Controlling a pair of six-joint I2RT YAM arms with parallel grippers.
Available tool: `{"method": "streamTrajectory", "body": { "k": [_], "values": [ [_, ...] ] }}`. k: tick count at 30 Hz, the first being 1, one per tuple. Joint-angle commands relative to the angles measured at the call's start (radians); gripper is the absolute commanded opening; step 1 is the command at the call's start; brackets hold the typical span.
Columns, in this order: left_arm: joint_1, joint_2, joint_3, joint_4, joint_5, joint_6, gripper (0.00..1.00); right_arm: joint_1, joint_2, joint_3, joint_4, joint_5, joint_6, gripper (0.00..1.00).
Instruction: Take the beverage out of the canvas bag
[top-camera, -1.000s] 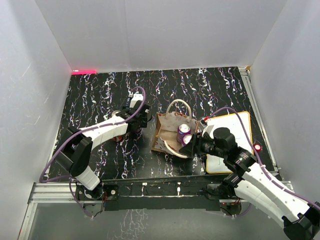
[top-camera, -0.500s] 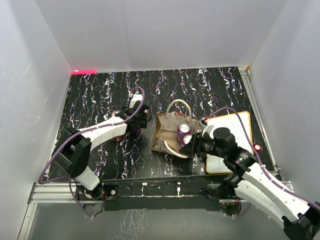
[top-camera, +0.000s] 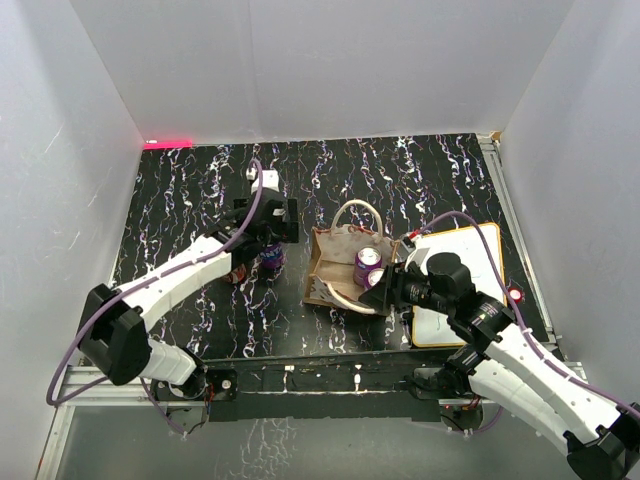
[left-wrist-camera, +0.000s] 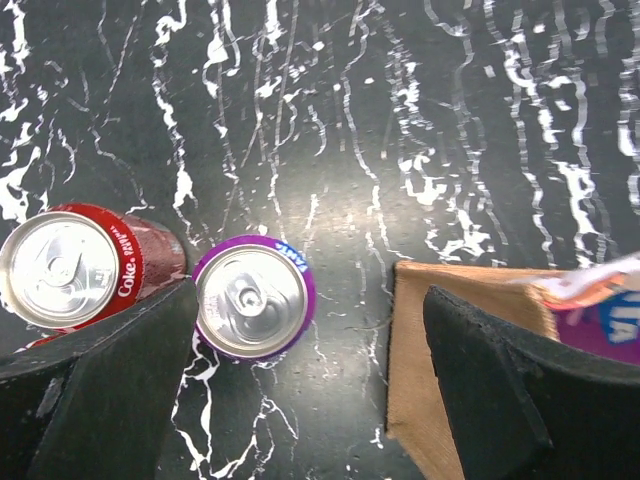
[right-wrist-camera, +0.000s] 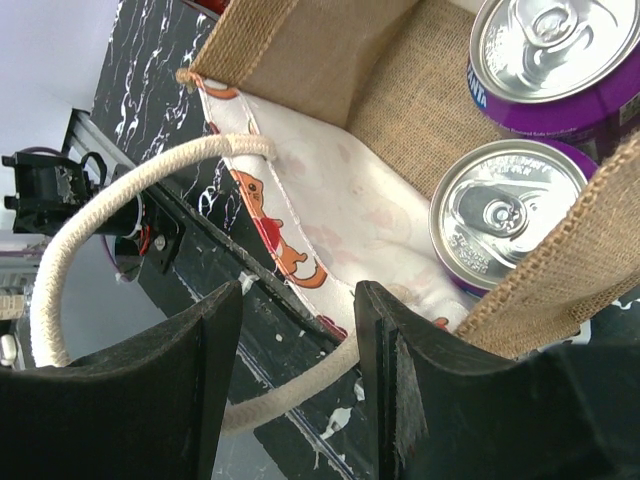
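The canvas bag (top-camera: 335, 262) stands open at mid-table with two purple cans (top-camera: 368, 262) inside, seen close in the right wrist view (right-wrist-camera: 548, 55) (right-wrist-camera: 505, 215). My right gripper (top-camera: 386, 290) (right-wrist-camera: 297, 335) hangs at the bag's near rim with its jaws apart, and a cream handle (right-wrist-camera: 130, 180) runs across the gap. A third purple beverage can (top-camera: 272, 257) (left-wrist-camera: 250, 297) stands on the table left of the bag (left-wrist-camera: 440, 340), next to a red Coke can (top-camera: 238, 272) (left-wrist-camera: 65, 268). Above it my left gripper (top-camera: 268, 232) (left-wrist-camera: 312, 385) is wide open, the purple can by its left finger.
A white orange-rimmed board (top-camera: 470, 250) lies right of the bag, partly under the right arm. White walls close in the black marbled table (top-camera: 180, 190) on three sides. A metal rail (top-camera: 300, 375) runs along the near edge.
My left gripper has opened, let go of the purple can beside the Coke can, and lifted away above it. The right arm and the bag have not moved.
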Motion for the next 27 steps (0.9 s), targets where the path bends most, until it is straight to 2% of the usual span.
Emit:
{"method": "streamTrajectory", "body": {
  "k": [1, 11, 16, 22, 27],
  "values": [
    [0.003, -0.096, 0.066, -0.01, 0.12, 0.041, 0.94, -0.002, 0.021, 0.078, -0.018, 0.066, -0.036, 0.52],
    [0.001, -0.184, 0.032, 0.12, 0.531, 0.029, 0.97, -0.003, 0.056, 0.19, -0.095, 0.063, -0.079, 0.52],
    [-0.017, -0.171, -0.006, 0.176, 0.649, -0.034, 0.97, -0.003, 0.049, 0.156, -0.077, 0.03, -0.07, 0.52],
    [-0.123, -0.148, -0.014, 0.214, 0.618, -0.06, 0.97, -0.003, 0.034, 0.12, -0.06, 0.022, -0.035, 0.51],
    [-0.226, -0.065, 0.023, 0.219, 0.508, -0.087, 0.94, -0.003, 0.009, 0.204, -0.178, 0.249, 0.008, 0.53]
  ]
}}
